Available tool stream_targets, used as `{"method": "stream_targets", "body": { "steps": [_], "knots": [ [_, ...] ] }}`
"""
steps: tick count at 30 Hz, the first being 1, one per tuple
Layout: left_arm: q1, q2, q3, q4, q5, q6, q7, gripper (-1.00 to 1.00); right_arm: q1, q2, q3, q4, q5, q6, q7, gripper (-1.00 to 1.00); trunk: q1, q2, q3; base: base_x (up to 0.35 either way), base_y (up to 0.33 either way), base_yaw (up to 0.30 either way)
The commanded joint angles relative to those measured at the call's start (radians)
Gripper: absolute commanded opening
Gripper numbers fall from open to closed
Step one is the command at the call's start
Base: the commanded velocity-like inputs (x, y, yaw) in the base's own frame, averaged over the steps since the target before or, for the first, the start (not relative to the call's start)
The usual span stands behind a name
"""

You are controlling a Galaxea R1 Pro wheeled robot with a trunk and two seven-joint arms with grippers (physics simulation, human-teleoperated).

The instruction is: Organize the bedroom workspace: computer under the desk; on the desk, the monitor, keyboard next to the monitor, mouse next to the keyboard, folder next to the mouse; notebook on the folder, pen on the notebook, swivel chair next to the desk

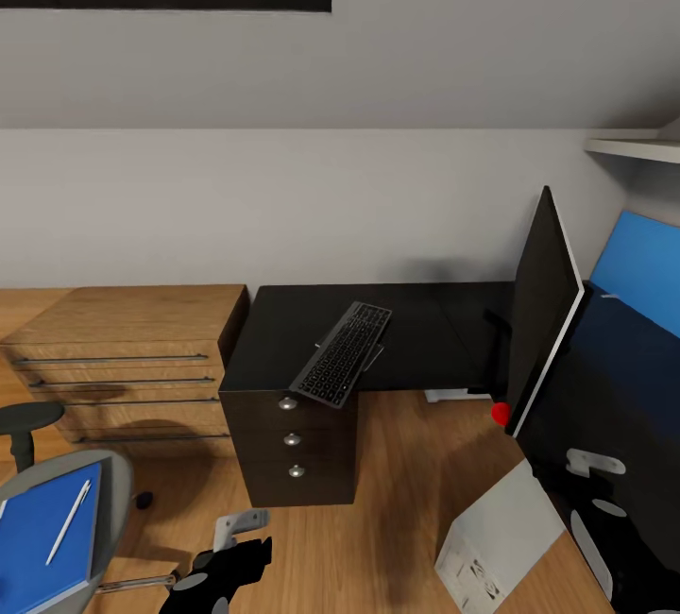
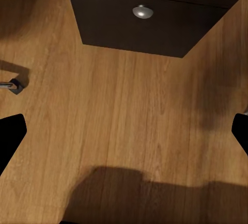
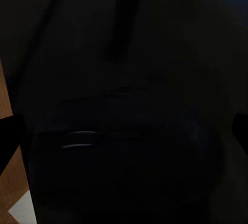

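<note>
Left tool (image 1: 222, 562) over bare floor (image 1: 378, 538); keyboard (image 1: 342, 353) overhanging desk (image 1: 416, 335) edge.

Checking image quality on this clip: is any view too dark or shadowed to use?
Head view: evenly lit and sharp, the keyboard and desk clear. Left wrist view: wood floor readable, a broad soft shadow across its near part. Right wrist view: almost black, only faint highlights; what it faces cannot be told.

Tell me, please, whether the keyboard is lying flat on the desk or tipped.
Tipped. The keyboard sits askew at the desk front edge, its near end overhanging the top drawer knob and its keys showing.
</note>
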Motion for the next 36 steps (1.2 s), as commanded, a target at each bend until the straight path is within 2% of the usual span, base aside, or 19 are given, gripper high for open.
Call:
{"method": "stream_targets", "body": {
  "steps": [1, 33, 34, 36],
  "knots": [
    [-0.001, 0.000, -0.002, -0.001, 0.011, 0.003, 0.009, 1.00, 0.000, 0.000, 0.001, -0.002, -0.007, 0.005, -0.004, 1.00, 0.000, -0.001, -0.001, 0.000, 0.000, 0.000],
    [-0.001, 0.000, -0.002, -0.001, 0.011, 0.003, 0.009, 1.00, 0.000, 0.000, 0.001, -0.001, -0.006, 0.013, -0.004, 1.00, 0.000, -0.001, -0.001, 0.000, 0.000, 0.000],
    [-0.001, 0.000, -0.001, -0.001, 0.011, 0.003, 0.009, 1.00, 0.000, 0.000, 0.001, -0.001, -0.006, 0.013, -0.004, -1.00, 0.000, -0.001, -0.001, 0.000, 0.000, 0.000],
    [-0.001, 0.000, -0.001, -0.001, 0.011, 0.003, 0.009, 1.00, 0.000, 0.000, 0.001, -0.002, -0.006, 0.013, -0.003, -1.00, 0.000, -0.001, -0.001, 0.000, 0.000, 0.000]
  ]
}}
